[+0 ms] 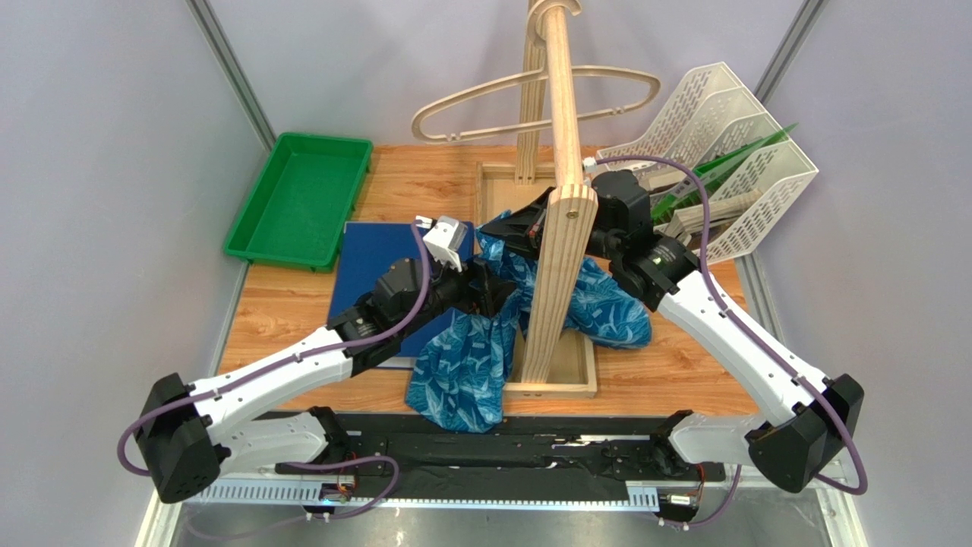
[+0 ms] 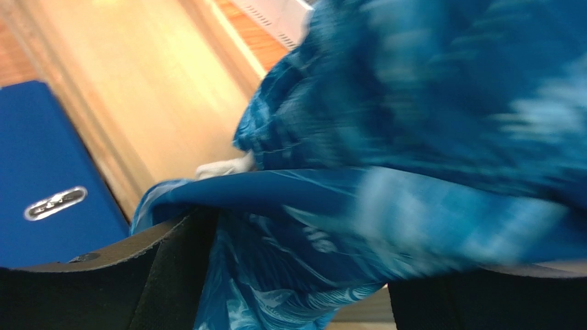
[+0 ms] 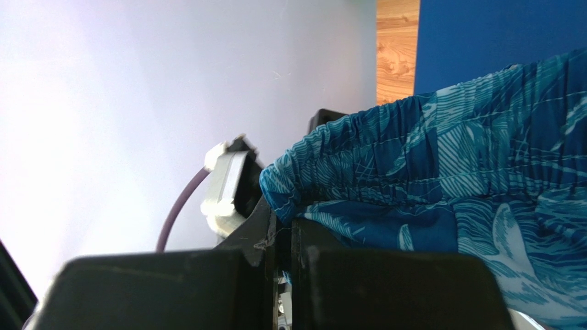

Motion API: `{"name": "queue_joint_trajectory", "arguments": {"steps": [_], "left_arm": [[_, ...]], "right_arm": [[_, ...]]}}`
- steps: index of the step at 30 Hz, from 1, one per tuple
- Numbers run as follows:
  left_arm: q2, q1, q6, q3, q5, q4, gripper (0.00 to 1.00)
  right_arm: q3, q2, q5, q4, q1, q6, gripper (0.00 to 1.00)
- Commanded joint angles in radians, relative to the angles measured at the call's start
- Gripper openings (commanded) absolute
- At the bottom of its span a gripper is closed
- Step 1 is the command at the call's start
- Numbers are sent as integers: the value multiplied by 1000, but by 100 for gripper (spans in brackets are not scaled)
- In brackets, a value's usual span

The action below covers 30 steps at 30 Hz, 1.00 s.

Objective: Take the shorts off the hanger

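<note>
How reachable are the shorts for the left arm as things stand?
Probably yes: the left gripper is open with the shorts lying between its fingers; the wooden stand sits beside, not in the way.

Left gripper (image 2: 296, 292): jaws spread wide, shorts (image 2: 427, 137) between them; right gripper (image 3: 284, 237): jaws pressed together on shorts edge; both arms extended inward.

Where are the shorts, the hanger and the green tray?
shorts (image 1: 468, 365): top view, lower leg.
hanger (image 1: 424, 114): top view, left rounded end.
green tray (image 1: 299, 203): top view, bare floor.
</note>
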Motion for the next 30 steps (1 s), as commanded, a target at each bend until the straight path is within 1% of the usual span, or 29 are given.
{"name": "queue_joint_trajectory", "arguments": {"steps": [1,3,4,5,6,7,8,9,10,11,12,13,15,16,17,18,20,21,22,23,24,25,26,27,28,30], "left_arm": [[40,-6,-16,66,-129,-13,59],[30,-4,-34,76,-152,-50,28],[6,-4,-34,76,-148,-59,20],[-9,-6,-33,71,-134,-59,17],[-29,-4,-31,71,-120,-61,7],[-70,-6,-33,74,-120,-91,3],[-95,-3,-39,88,-123,-116,0],[-118,-1,-43,98,-143,-187,0],[-165,13,-47,120,-149,-223,0],[-187,26,-57,132,-149,-255,0],[-207,43,-62,146,-143,-289,0],[-242,66,-66,178,-120,-364,0],[-267,131,-71,207,-77,-454,0],[-284,152,-74,238,-62,-481,0],[-292,195,-80,253,-42,-504,0],[-293,213,-80,266,24,-528,0],[-290,232,-77,283,98,-509,0],[-281,232,-77,286,172,-466,0],[-243,234,-86,295,217,-444,0],[-214,234,-115,301,304,-400,0],[-182,232,-135,307,357,-372,0],[-113,232,-155,318,404,-340,0],[-79,229,-213,318,450,-302,0],[-18,206,-240,318,507,-223,0],[9,189,-267,322,515,-190,0],[74,142,-263,338,495,-157,0]], "right_arm": [[-14,-65,0,92,-1,52,0],[-37,-81,9,88,-4,31,0],[-44,-85,12,77,-6,22,1],[-65,-96,12,71,-11,10,7],[-73,-101,3,66,-15,-18,13],[-83,-108,-2,60,-29,-33,19],[-91,-115,-6,55,-37,-58,32],[-105,-133,-8,49,-44,-105,39],[-110,-145,-3,13,-60,-128,46],[-113,-154,3,-10,-70,-148,61],[-120,-185,21,-30,-78,-165,67],[-134,-200,30,-58,-101,-197,71],[-154,-249,50,-84,-123,-217,79],[-177,-269,53,-98,-154,-231,79],[-186,-283,55,-107,-170,-240,83],[-192,-312,55,-121,-199,-250,85],[-211,-335,57,-159,-225,-282,85],[-218,-348,58,-172,-242,-291,85],[-229,-361,57,-184,-251,-308,85],[-237,-368,55,-187,-254,-313,84],[-243,-372,50,-190,-258,-316,84],[-248,-378,44,-193,-259,-319,84],[-261,-380,34,-196,-259,-325,84],[-268,-382,32,-201,-261,-326,83],[-275,-386,29,-205,-262,-331,83],[-294,-401,29,-224,-265,-345,83]]}}
